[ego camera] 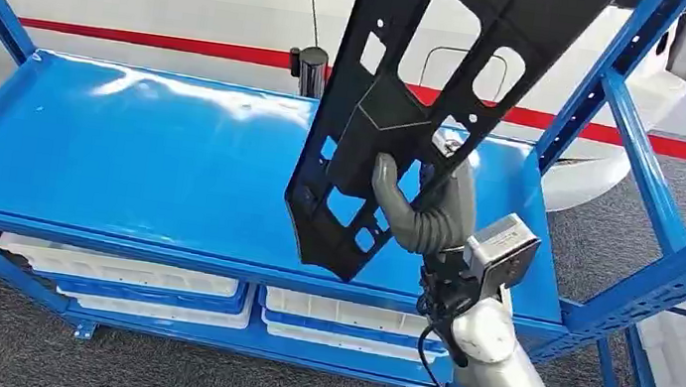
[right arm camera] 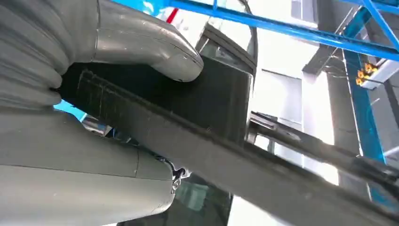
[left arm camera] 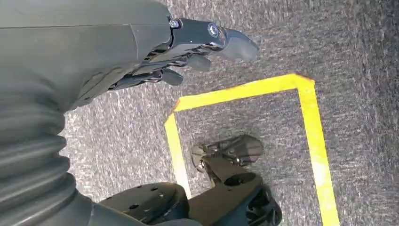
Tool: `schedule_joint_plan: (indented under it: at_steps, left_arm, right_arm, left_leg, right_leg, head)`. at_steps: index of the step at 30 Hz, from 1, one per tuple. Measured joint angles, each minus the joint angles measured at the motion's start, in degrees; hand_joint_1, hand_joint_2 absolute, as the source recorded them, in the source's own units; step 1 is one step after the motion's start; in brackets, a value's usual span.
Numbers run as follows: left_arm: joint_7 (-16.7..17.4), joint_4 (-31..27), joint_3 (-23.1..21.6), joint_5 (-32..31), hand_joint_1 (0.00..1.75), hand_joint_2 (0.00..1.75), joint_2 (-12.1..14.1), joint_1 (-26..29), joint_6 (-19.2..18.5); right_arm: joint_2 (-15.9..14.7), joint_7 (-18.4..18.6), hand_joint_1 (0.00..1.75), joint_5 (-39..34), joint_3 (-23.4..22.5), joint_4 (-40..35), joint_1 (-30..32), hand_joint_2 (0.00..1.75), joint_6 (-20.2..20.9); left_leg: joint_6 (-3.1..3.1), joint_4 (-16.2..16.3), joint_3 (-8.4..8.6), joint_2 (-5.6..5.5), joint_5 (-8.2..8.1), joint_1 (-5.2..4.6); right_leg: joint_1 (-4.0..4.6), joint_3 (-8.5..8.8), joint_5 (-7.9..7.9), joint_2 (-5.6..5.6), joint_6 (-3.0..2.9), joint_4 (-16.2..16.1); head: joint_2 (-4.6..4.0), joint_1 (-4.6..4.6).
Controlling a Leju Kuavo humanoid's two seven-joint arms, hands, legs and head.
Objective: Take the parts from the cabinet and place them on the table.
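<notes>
Right hand (ego camera: 421, 214), centre-right of the frame, grips the long black perforated plastic panel (ego camera: 432, 95) by one edge, tilted above the glossy blue metal shelf table (ego camera: 153, 164); such off-centre leverage could twist it loose.

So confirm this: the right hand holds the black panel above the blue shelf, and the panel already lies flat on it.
Not flat. The head view shows the right hand holding the black panel nearly upright above the blue shelf, not lying on it.
</notes>
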Motion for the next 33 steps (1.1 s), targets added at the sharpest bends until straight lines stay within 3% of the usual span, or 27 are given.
schedule_joint_plan:
  at_steps: [1,2,3,6,7,8,9,10,11,12,13,14,16,17,18,20,22,24,25,27,28,29,30,31,32,33]
  left_arm:
    - [-0.1,0.0,0.1,0.0,0.0,1.75,-0.1,0.0,0.0]
    - [-0.1,0.0,0.2,0.0,0.0,1.75,-0.1,0.0,0.0]
    - [-0.1,0.0,0.2,0.0,0.0,1.75,-0.1,-0.1,0.0]
    - [-0.2,0.0,0.5,0.0,0.0,1.75,-0.2,0.0,-0.1]
    - [-0.2,0.0,0.7,0.0,0.0,1.75,-0.2,0.0,-0.1]
    - [-0.2,0.0,0.8,0.0,0.0,1.75,-0.2,0.0,-0.2]
    - [-0.2,0.0,0.8,0.0,0.0,1.75,-0.2,0.0,-0.2]
    - [-0.3,0.0,0.8,0.0,0.0,1.75,-0.2,0.0,-0.2]
    - [-0.3,0.0,0.8,0.0,0.0,1.75,-0.2,0.0,-0.3]
    - [-0.3,0.0,0.8,0.0,0.0,1.75,-0.2,0.1,-0.4]
    - [-0.3,0.0,0.8,0.0,0.0,1.75,-0.2,0.1,-0.4]
    - [-0.3,0.0,0.8,0.0,0.0,1.75,-0.2,0.1,-0.4]
    - [-0.4,0.0,0.9,0.0,0.0,1.75,-0.2,0.0,-0.4]
    - [-0.4,0.0,0.9,0.0,0.0,1.75,-0.2,0.0,-0.4]
    - [-0.4,0.0,0.9,0.0,0.0,1.75,-0.4,0.0,-0.4]
    - [-0.5,0.0,0.9,0.0,0.0,1.75,-0.4,-0.1,-0.4]
    - [-0.5,0.0,0.9,-0.1,0.0,1.75,-0.4,0.0,-0.3]
    - [-0.5,0.0,0.9,-0.1,0.0,1.75,-0.3,-0.1,-0.3]
    - [-0.5,0.0,1.0,-0.1,0.0,1.75,-0.3,-0.1,-0.3]
    - [-0.5,0.0,1.0,-0.3,0.0,1.75,-0.3,-0.1,-0.3]
    - [-0.5,0.0,1.1,-0.4,0.0,1.75,-0.3,-0.1,-0.4]
    - [-0.5,0.0,1.1,-0.5,0.0,1.75,-0.3,-0.1,-0.4]
    - [-0.5,0.0,1.2,-0.5,0.0,1.75,-0.3,-0.1,-0.4]
    - [-0.5,0.0,1.2,-0.5,0.0,1.75,-0.3,-0.1,-0.4]
    - [-0.5,0.0,1.2,-0.5,0.0,1.75,-0.3,-0.1,-0.4]
    - [-0.5,0.0,1.2,-0.5,0.0,1.75,-0.6,-0.2,-0.4]
  right_arm:
    - [-0.1,-0.4,1.75,0.0,-0.1,0.1,0.0,1.75,0.2]
    - [-0.2,-0.8,1.75,0.1,-0.2,0.2,-0.1,1.75,0.3]
    - [-0.2,-1.1,1.75,0.3,-0.2,0.2,0.0,1.75,0.3]
    - [-0.4,-1.4,1.75,0.7,-0.2,0.4,0.1,1.75,0.3]
    - [-0.4,-1.4,1.75,0.7,-0.2,0.4,0.0,1.75,0.4]
    - [-0.4,-1.5,1.75,0.8,-0.2,0.4,0.0,1.75,0.5]
    - [-0.4,-1.6,1.75,0.9,-0.2,0.5,0.0,1.75,0.6]
    - [-0.4,-1.6,1.75,0.9,-0.2,0.5,0.1,1.75,0.7]
    - [-0.4,-1.6,1.75,0.9,-0.2,0.6,0.0,1.75,0.8]
    - [-0.4,-1.6,1.75,0.9,-0.2,0.6,0.1,1.75,0.9]
    - [-0.4,-1.6,1.75,0.9,-0.2,0.7,0.1,1.75,0.9]
    - [-0.4,-1.6,1.75,0.9,-0.2,0.7,0.2,1.75,0.9]
    - [-0.3,-1.7,1.75,0.9,-0.2,0.7,0.2,1.75,0.9]
    - [-0.2,-1.7,1.75,0.9,-0.2,0.7,0.1,1.75,0.9]
    - [-0.2,-1.7,1.75,0.9,-0.2,0.7,0.0,1.75,0.9]
    - [-0.2,-1.7,1.75,1.0,-0.2,0.7,0.1,1.75,0.9]
    - [-0.3,-1.7,1.75,1.0,-0.2,0.7,0.1,1.75,0.9]
    - [-0.3,-1.9,1.75,1.5,-0.3,0.7,0.2,1.75,0.9]
    - [-0.3,-1.9,1.75,1.6,-0.4,0.7,0.2,1.75,0.9]
    - [-0.3,-2.0,1.75,1.7,-0.4,0.8,0.4,1.75,0.9]
    - [-0.3,-2.0,1.75,1.7,-0.4,0.8,0.5,1.75,0.8]
    - [-0.3,-2.0,1.75,1.7,-0.4,0.8,0.6,1.75,0.8]
    - [-0.4,-2.0,1.75,1.7,-0.4,0.8,0.6,1.75,0.8]
    - [-0.5,-2.0,1.75,1.7,-0.4,0.8,0.6,1.75,0.8]
    - [-0.5,-2.0,1.75,1.7,-0.4,0.8,0.6,1.75,0.8]
    - [-0.4,-2.1,1.75,1.8,-0.5,0.7,0.5,1.75,0.8]
  left_leg:
    - [-0.26,0.1,0.02,-0.03,-0.04,0.12]
    - [-0.74,0.1,-0.31,-0.05,-0.04,-0.04]
    - [-1.26,0.2,-0.58,-0.17,0.1,-0.25]
    - [-2.1,0.2,-0.76,-0.2,0.37,-0.13]
    - [-2.49,0.6,-1.1,-0.16,-0.18,0.13]
    - [-2.73,2.1,-1.58,-0.05,-1.84,0.16]
    - [-2.87,5.3,-2.77,0.05,-4.42,0.24]
    - [-3.1,10.4,-4.69,0.04,-7.38,0.36]
    - [-3.26,14.6,-6.31,0.05,-9.31,0.41]
    - [-3.42,18.1,-7.46,0.06,-10.22,0.47]
    - [-3.48,18.2,-7.1,0.06,-9.57,0.54]
    - [-3.56,15.8,-5.49,0.09,-7.74,0.68]
    - [-3.94,6.0,0.25,0.14,-3.02,1.24]
    - [-4.55,2.3,2.18,0.01,-3.33,1.49]
    - [-3.99,2.0,2.15,-0.45,-2.83,0.93]
    - [-3.42,2.2,1.04,-0.43,-2.51,0.66]
    - [-1.92,1.7,-0.15,-0.22,-1.47,0.52]
    - [-0.49,1.7,-1.14,-0.09,-0.26,0.5]
    - [-0.24,1.7,-1.89,-0.09,0.27,0.37]
    - [-0.04,1.8,-3.59,-0.04,1.45,-0.02]
    - [0.04,1.8,-4.34,0.03,2.02,-0.22]
    - [0.07,1.8,-5.03,0.03,2.58,-0.41]
    - [0.08,1.8,-5.64,0.03,3.14,-0.63]
    - [0.04,1.8,-6.17,0.01,3.64,-0.78]
    - [0.01,1.8,-6.57,0.0,4.21,-0.82]
    - [-0.29,1.8,-6.95,-0.02,4.66,-1.23]
  right_leg:
    - [-0.21,2.87,1.96,-0.2,0.56,-5.6]
    - [-0.12,4.87,1.52,-0.37,0.29,-8.9]
    - [0.4,5.13,2.1,0.13,-0.61,-9.0]
    - [0.42,4.46,2.03,0.09,-1.6,-9.2]
    - [-0.45,4.36,2.41,0.07,-2.33,-9.6]
    - [-0.22,4.25,2.57,0.05,-2.63,-9.6]
    - [-0.2,4.07,2.66,-0.03,-3.43,-9.5]
    - [-0.07,3.86,2.78,-0.11,-3.6,-9.5]
    - [0.05,3.61,3.0,-0.19,-3.93,-9.5]
    - [0.14,3.37,3.1,-0.24,-3.89,-9.4]
    - [0.14,3.24,3.21,-0.26,-3.99,-9.3]
    - [0.07,3.14,3.27,-0.28,-3.9,-9.1]
    - [-0.19,3.03,3.31,-0.27,-3.79,-8.6]
    - [0.04,2.79,3.43,-0.29,-3.54,-8.3]
    - [0.3,2.22,3.78,-0.24,-3.01,-8.1]
    - [0.29,1.87,4.6,-0.22,-1.91,-8.4]
    - [0.24,1.42,5.08,-0.26,-0.91,-8.6]
    - [0.13,-0.8,0.84,-0.34,-1.94,-5.0]
    - [0.22,-2.09,-1.81,-0.33,-2.47,-1.0]
    - [0.4,-4.57,-5.62,-0.33,-2.64,7.9]
    - [0.52,-4.43,-5.53,-0.33,-2.36,9.5]
    - [0.7,-3.08,-4.57,-0.33,-2.0,8.5]
    - [0.94,-0.49,-2.84,-0.33,-1.67,5.3]
    - [1.28,2.8,-1.37,-0.33,-1.75,0.7]
    - [1.86,6.88,-1.1,-0.34,-2.59,-5.1]
    - [2.27,10.14,-2.84,-0.57,-4.01,-9.9]
  head:
    - [0.0,0.04]
    - [0.0,0.09]
    - [0.0,-0.09]
    - [0.0,-0.04]
    - [0.0,0.02]
    - [0.0,-0.13]
    - [0.0,-0.33]
    - [0.0,-0.28]
    - [0.0,-0.28]
    - [0.0,-0.28]
    - [0.0,-0.26]
    - [0.0,-0.31]
    - [0.0,-0.3]
    - [0.0,-0.28]
    - [0.0,-0.5]
    - [0.0,-0.53]
    - [0.0,-0.46]
    - [0.0,-0.09]
    - [0.0,-0.04]
    - [0.0,0.0]
    - [0.0,-0.02]
    - [0.0,-0.04]
    - [0.0,0.04]
    - [0.0,-0.02]
    - [0.0,0.0]
    - [0.0,-0.09]
